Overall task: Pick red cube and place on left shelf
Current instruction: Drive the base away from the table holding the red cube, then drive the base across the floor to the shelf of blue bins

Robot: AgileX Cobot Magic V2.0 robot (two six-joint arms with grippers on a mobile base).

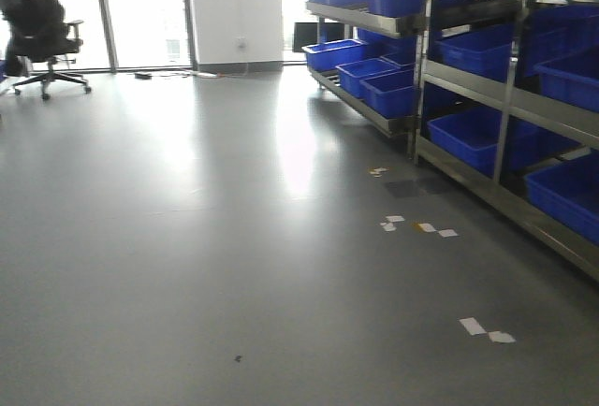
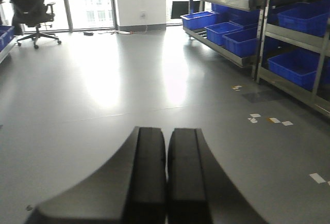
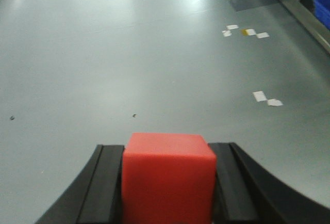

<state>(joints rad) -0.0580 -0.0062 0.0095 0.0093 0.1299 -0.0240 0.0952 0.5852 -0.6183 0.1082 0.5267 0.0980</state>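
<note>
Red plastic cube pinched in right gripper; left gripper fully closed, empty. Risk: grey steel rack sits right of cube, wrong-side placement possible.

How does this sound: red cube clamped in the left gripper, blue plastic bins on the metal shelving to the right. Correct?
One thing is off: the red cube is clamped in the right gripper, not the left, as the right wrist-mounted view shows. The left gripper is shut on nothing. The blue plastic bins do sit on the metal shelving to the right.
</note>
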